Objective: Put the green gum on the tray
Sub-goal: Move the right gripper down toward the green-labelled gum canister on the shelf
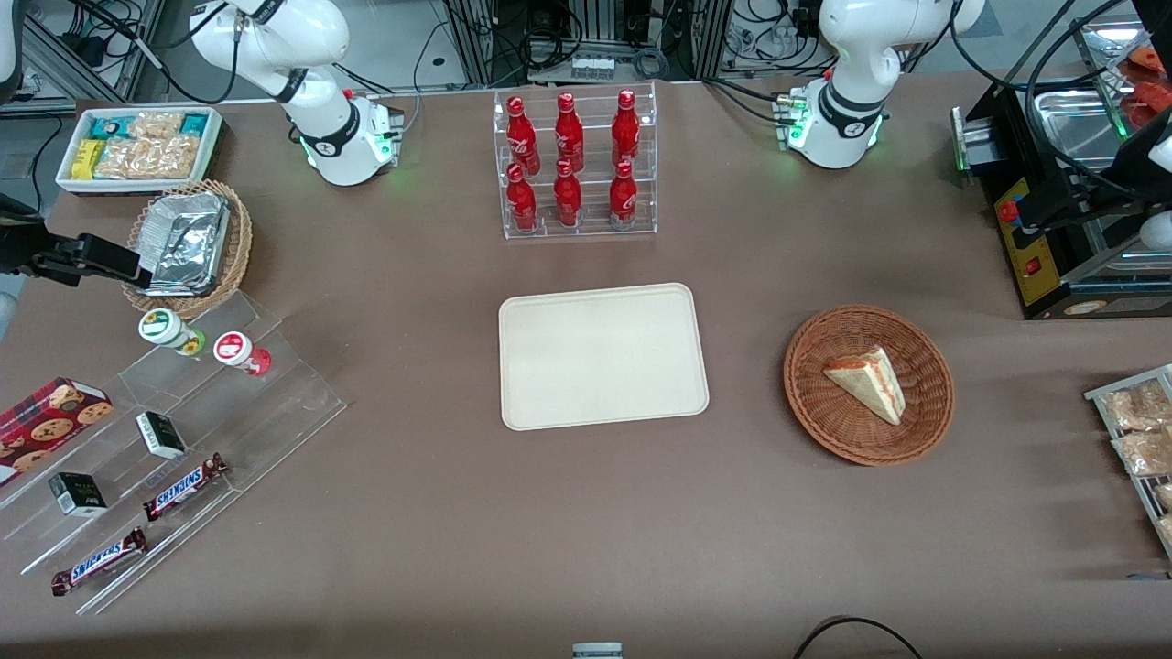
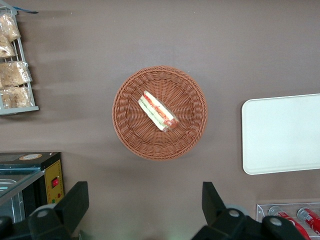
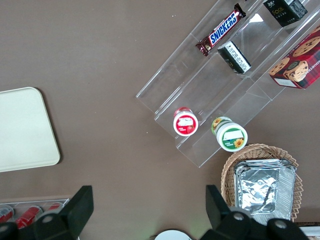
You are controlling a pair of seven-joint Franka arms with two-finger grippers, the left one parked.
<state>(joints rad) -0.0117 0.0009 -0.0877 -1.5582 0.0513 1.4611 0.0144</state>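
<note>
Nearest front cam, on clear stepped rack [image 1: 174, 458]: Snickers bars [image 1: 186, 485], small dark boxes [image 1: 161, 434], cookie box [image 1: 50, 416].
Rack, top step: green gum [image 1: 170, 331] upright, just beside red-lid bottle [image 1: 242, 352]; untouched.
Tray [image 1: 602, 355]: bare, well apart from rack toward parked arm's end.
Above bare table beyond rack: gripper [image 3: 149, 210], fingers spread wide, nothing held; gum [image 3: 229, 134] below it, off to one side.
Farther than rack: wicker basket w/ foil pans [image 1: 188, 247].
Step (judged): approach; no grasp yet.
Next move (judged): centre over green lid, descend, close on bottle w/o nudging red-lid bottle, then carry to tray.
</note>
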